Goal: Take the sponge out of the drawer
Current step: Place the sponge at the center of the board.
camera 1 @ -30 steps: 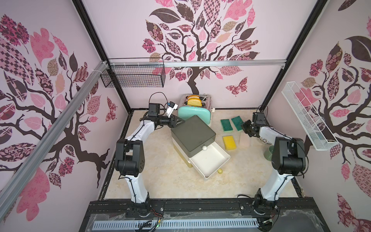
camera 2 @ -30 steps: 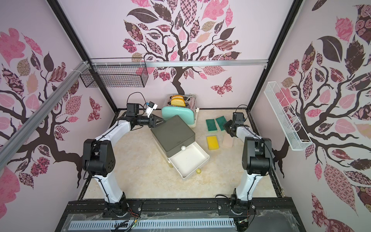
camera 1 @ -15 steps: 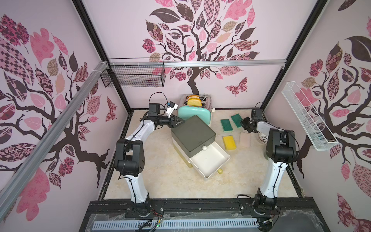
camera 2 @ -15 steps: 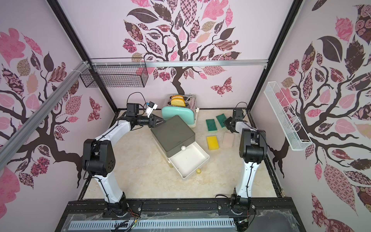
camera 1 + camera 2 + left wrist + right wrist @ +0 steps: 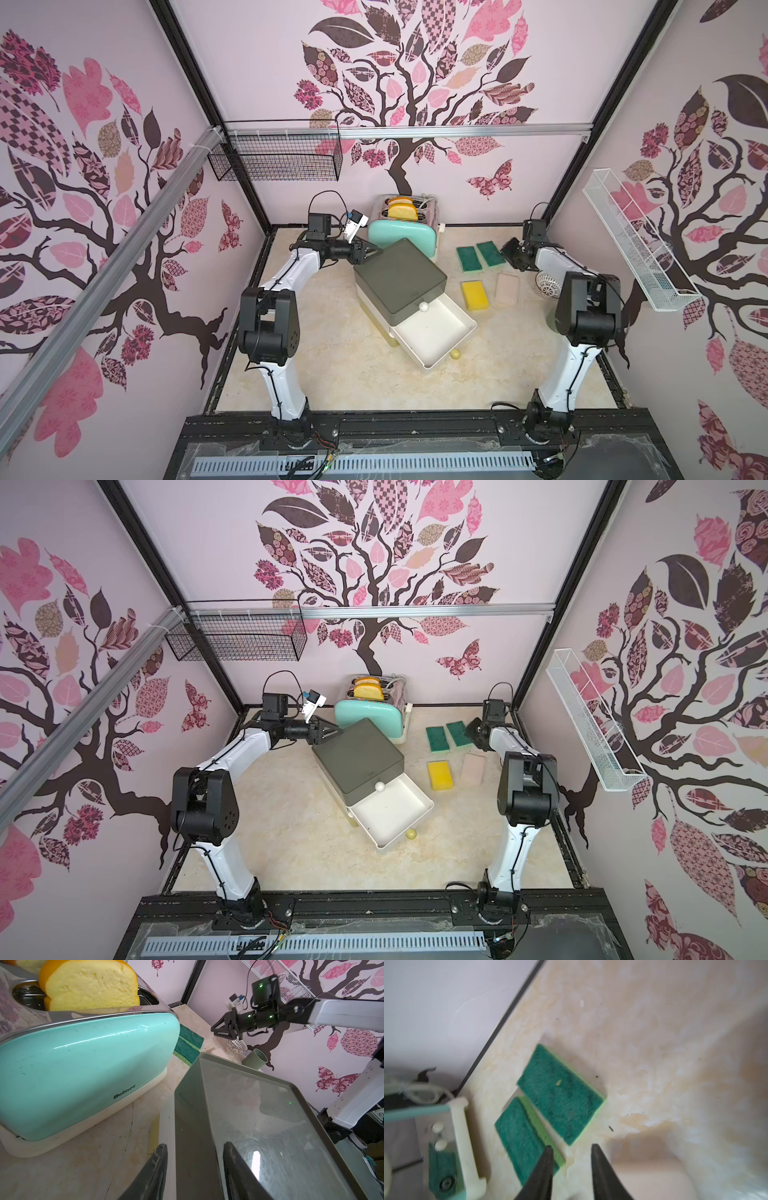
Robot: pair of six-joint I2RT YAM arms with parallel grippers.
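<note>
Sponges lie on the table, outside the drawer: a yellow sponge and a beige sponge side by side, and two green sponges nearer the back wall. The white drawer stands pulled out of the grey drawer unit; its visible floor is bare. Only the left wrist view shows the left gripper with its fingers apart at the unit's back edge, and the word "Belinee" on the mint toaster. Only the right wrist view, blurred, shows the right gripper with a narrow gap between its fingers, holding nothing, above the green sponges.
</note>
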